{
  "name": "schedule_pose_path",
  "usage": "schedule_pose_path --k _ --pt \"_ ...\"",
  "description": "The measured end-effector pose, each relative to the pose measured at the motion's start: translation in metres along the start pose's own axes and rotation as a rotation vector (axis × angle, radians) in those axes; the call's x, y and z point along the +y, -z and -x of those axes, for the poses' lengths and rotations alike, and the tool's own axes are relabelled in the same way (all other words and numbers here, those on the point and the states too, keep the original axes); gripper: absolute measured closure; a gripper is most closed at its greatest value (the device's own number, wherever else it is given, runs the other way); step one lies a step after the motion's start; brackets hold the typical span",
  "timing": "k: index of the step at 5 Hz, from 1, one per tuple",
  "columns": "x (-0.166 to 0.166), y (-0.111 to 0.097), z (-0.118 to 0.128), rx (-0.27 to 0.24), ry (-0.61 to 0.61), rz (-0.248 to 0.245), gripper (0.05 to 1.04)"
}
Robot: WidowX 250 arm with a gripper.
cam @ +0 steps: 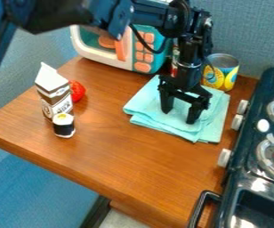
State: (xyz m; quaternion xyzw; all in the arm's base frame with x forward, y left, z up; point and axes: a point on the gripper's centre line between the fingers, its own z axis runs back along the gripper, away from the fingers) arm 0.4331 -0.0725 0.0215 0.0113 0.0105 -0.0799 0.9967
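The black 2-finger end effector [179, 116] hangs down over the folded, pale turquoise cloth [145, 107], its 2 fingers spread apart and nothing held between them. The cloth lies in uneven layers on the brown wooden table [103, 156], near the black toy stove [249, 138] with white knobs; whether the fingertips touch the fabric or sit just above it, I cannot tell. I judge this to be a stage of placement at the cloth, short of any grip. Gripping there would call for both tips low against the fabric and a fold gathered between them, with care over how many layers are caught, since a shallow pinch could slip off such flat material. Behind the cloth stand the yellow-and-blue metal can [223, 73] and the turquoise-and-white toy microwave [144, 57] with orange buttons. Well apart, at the left of the camera view, the brown-and-white milk carton [56, 95] stands upright, with the small black-and-white toy sushi roll [64, 129] in front and the round red toy food [77, 91] just behind it.
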Motion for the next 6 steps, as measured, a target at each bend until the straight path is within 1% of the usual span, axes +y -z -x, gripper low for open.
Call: schedule_pose_path --k 1,2,3,4,5,6 --pt "0.003 -0.009 0.013 -0.006 -0.01 -0.005 0.083" --pt "0.003 -0.025 0.011 -0.057 -0.013 -0.004 0.083" --pt "0.003 -0.036 0.018 -0.067 0.009 -0.003 0.083" --pt "0.003 -0.066 0.032 -0.1 0.044 -0.002 0.083" --pt "0.005 -0.091 0.058 -0.064 0.073 -0.008 0.083" --pt "0.004 -0.098 0.075 0.018 0.085 0.011 0.083"
